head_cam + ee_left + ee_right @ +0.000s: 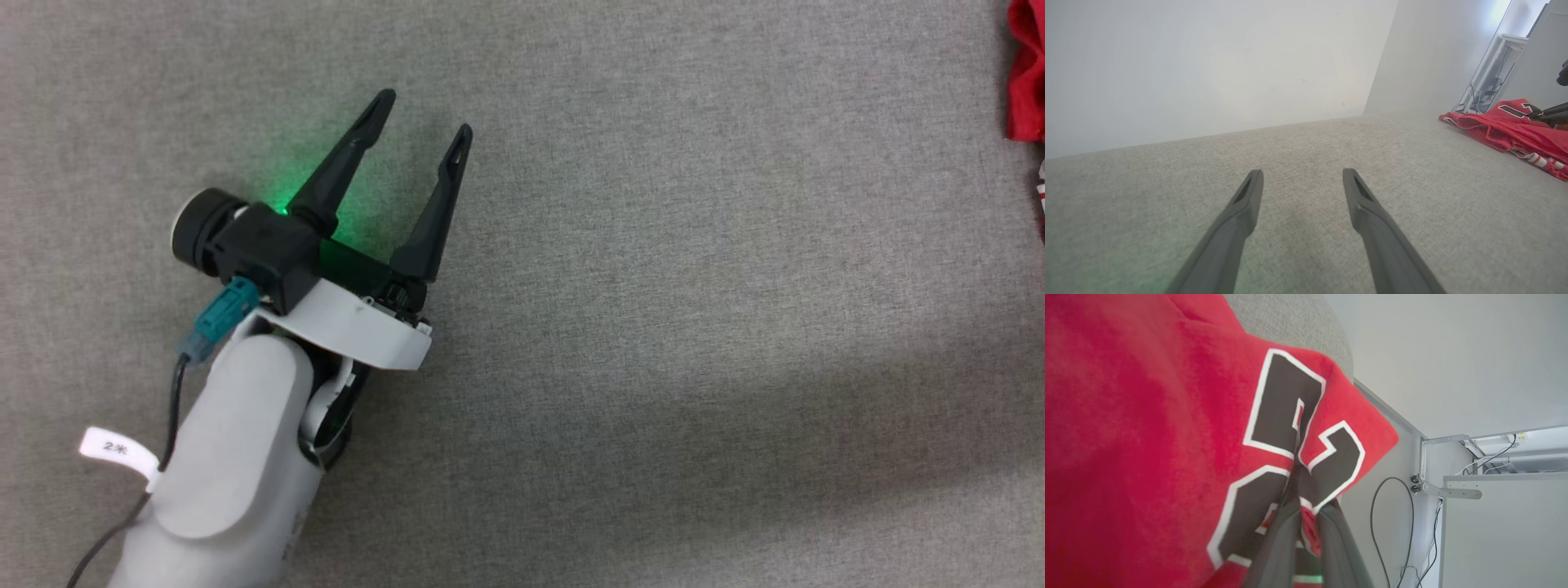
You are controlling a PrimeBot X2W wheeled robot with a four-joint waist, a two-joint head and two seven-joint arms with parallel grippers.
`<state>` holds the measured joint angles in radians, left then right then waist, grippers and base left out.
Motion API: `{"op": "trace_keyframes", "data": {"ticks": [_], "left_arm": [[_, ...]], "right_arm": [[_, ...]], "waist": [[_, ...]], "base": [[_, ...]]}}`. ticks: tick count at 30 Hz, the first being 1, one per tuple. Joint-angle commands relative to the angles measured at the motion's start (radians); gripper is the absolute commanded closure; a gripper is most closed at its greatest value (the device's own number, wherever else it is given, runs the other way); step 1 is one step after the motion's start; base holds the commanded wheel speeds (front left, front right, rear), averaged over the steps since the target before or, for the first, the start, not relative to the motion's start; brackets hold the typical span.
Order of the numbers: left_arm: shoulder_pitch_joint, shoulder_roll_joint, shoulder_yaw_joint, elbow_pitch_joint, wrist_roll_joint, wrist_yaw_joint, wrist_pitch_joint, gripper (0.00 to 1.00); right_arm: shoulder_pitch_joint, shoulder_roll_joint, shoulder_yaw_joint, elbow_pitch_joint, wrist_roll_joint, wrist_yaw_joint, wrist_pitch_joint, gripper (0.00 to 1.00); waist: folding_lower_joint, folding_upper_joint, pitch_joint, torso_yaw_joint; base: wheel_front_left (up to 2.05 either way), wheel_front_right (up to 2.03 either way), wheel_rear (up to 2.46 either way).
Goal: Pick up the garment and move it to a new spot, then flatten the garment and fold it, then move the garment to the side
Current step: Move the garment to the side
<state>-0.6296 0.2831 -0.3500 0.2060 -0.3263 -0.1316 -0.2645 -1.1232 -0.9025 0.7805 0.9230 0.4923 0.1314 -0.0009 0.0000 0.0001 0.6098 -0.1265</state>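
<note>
Looking down from the head view, you see the left gripper [424, 114] at the far left over the grey surface [653, 327]. Its two fingers are spread wide with nothing between them and point far and slightly right. The garment [1024, 73] shows as a red strip at the far right edge, well apart from that gripper. I judge the bare stretch between them a likely new spot.

From the left wrist view, the left gripper [1302, 173] sits low over the surface [1306, 134], its fingers wide apart and holding nothing. The garment [1506, 130] lies bunched on the right, the heap running far to near along that side, with striped trim at its near end. The right gripper [1549, 112] reaches in from the right edge, its dark fingers on top of the heap beside the number.

From the right wrist view, the right gripper [1298, 486] has its fingers pressed together on a fold of the garment [1147, 437], pinching it right at the black, white-outlined number [1286, 412]. Red cloth spreads across the left, with the surface [1290, 318] beyond it and a cable [1372, 522] against the wall on the right.

Your right arm is the nearer one and has the grip, so the carry would probably run leftward. The shirt's true long axis cannot be told while it is bunched.
</note>
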Motion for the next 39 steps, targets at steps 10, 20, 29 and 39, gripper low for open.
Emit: {"op": "trace_keyframes", "data": {"ticks": [10,20,29,39], "left_arm": [[0.039,-0.003,0.029,0.033,-0.018,0.003,0.001,0.0],[0.098,0.003,0.049,0.084,-0.075,0.003,0.001,0.0],[0.19,0.018,0.105,0.115,-0.096,0.007,0.001,0.0],[0.347,0.028,0.181,0.087,-0.094,0.021,0.001,0.0]], "right_arm": [[-0.028,0.042,0.013,0.095,0.001,-0.002,-0.047,0.0],[0.021,0.081,0.02,0.113,0.061,-0.002,-0.105,0.0],[0.103,0.186,-0.006,0.107,0.097,-0.002,-0.237,0.0],[0.286,0.275,-0.154,-0.023,0.062,-0.002,-0.263,0.0]], "waist": [[0.0,-0.0001,-0.082,0.018],[0.0,-0.0001,-0.218,0.043],[0.0,-0.0001,-0.349,0.067],[0.0,-0.0001,-0.483,0.108]], "base": [[0.0,0.0,0.0],[0.0,0.0,0.0],[0.0,0.0,0.0],[0.0,0.0,0.0]]}}
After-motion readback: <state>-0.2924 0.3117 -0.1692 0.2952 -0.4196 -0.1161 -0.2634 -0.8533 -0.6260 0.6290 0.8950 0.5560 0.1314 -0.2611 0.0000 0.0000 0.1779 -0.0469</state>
